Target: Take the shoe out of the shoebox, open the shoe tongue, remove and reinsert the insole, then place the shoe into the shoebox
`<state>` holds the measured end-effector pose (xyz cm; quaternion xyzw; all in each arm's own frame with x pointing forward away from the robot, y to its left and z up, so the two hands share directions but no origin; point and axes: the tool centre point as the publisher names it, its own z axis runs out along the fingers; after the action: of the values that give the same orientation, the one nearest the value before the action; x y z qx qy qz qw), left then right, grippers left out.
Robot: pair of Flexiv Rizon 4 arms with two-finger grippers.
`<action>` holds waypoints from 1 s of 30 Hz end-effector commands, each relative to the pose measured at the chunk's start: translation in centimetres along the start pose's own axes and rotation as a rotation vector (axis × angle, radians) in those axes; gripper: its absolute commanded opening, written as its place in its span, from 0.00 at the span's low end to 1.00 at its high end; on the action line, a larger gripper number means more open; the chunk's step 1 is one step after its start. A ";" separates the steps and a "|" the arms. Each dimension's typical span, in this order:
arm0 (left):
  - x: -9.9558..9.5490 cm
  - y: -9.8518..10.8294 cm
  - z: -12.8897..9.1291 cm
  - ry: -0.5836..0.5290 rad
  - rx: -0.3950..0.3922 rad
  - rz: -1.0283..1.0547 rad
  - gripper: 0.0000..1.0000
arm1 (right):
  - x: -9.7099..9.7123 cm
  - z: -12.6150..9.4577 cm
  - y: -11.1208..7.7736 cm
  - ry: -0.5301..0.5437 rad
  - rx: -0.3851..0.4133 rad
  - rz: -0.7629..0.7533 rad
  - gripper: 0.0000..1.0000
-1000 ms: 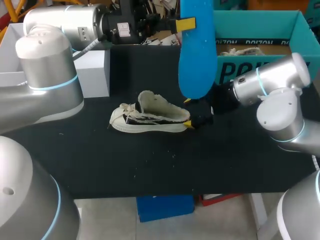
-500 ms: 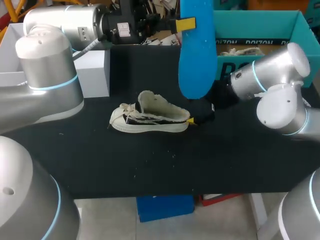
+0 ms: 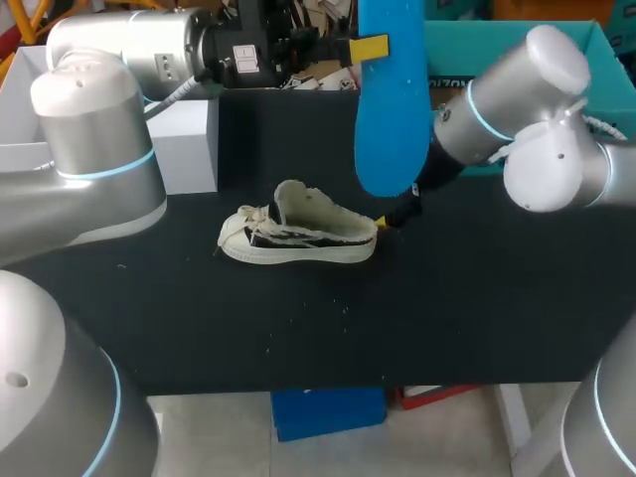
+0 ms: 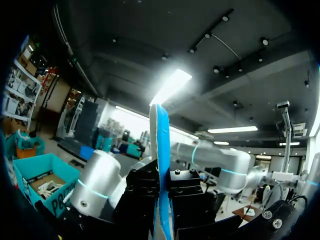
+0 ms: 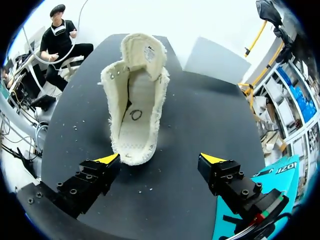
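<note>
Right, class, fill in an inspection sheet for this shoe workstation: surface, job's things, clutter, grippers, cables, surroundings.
Surface: black table, a few pale specks on it.
Job's things: cream shoe on its sole mid-table, tongue raised; blue insole upright off the table; teal shoebox at the far right.
Clutter: white box at the far left.
Grippers: left gripper fingers shut on the insole; right gripper fingers open at the shoe's heel, holding nothing.
Cables: grey cable on the left arm; nothing seen on the table.
Surroundings: nothing seen reaching over the table.
</note>
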<state>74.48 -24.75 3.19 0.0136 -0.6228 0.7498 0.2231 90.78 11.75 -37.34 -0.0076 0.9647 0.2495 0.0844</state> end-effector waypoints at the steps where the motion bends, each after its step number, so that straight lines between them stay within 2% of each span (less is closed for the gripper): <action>1: -0.1 0.1 0.1 0.000 0.000 0.002 0.00 | -1.2 1.5 1.4 0.033 0.309 -0.008 1.00; 8: -0.1 0.1 0.1 0.000 0.000 0.002 0.00 | -2.0 2.6 2.8 0.074 0.370 -0.013 1.00; 9: -0.1 0.1 0.1 0.000 0.000 0.002 0.00 | -2.1 2.7 2.9 0.079 0.376 -0.013 0.94; 10: -0.1 0.1 0.1 0.000 0.000 0.002 0.00 | -2.2 2.9 3.1 0.080 0.378 -0.013 0.76; 11: -0.1 0.1 0.1 0.000 0.000 0.002 0.00 | -2.3 3.0 3.2 0.081 0.383 -0.013 0.67; 12: -0.1 0.1 0.1 0.000 0.000 0.002 0.00 | -2.4 3.1 3.5 0.083 0.391 -0.011 0.51; 15: -0.1 0.1 0.1 0.000 0.000 0.002 0.00 | -2.6 3.6 4.1 0.089 0.409 -0.014 0.55; 23: -0.1 0.1 0.1 0.000 0.000 0.002 0.00 | -2.9 5.0 5.1 0.102 0.428 -0.023 0.50; 26: -0.1 0.1 0.1 0.000 0.000 0.002 0.00 | -2.8 5.3 5.5 0.107 0.431 -0.022 0.52; 30: -0.1 0.1 0.1 0.000 0.000 0.002 0.00 | -2.8 5.4 5.7 0.111 0.433 -0.019 0.51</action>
<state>74.49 -24.75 3.20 0.0136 -0.6228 0.7498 0.2231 93.86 18.79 -38.76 -0.0146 0.9962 0.0788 0.0342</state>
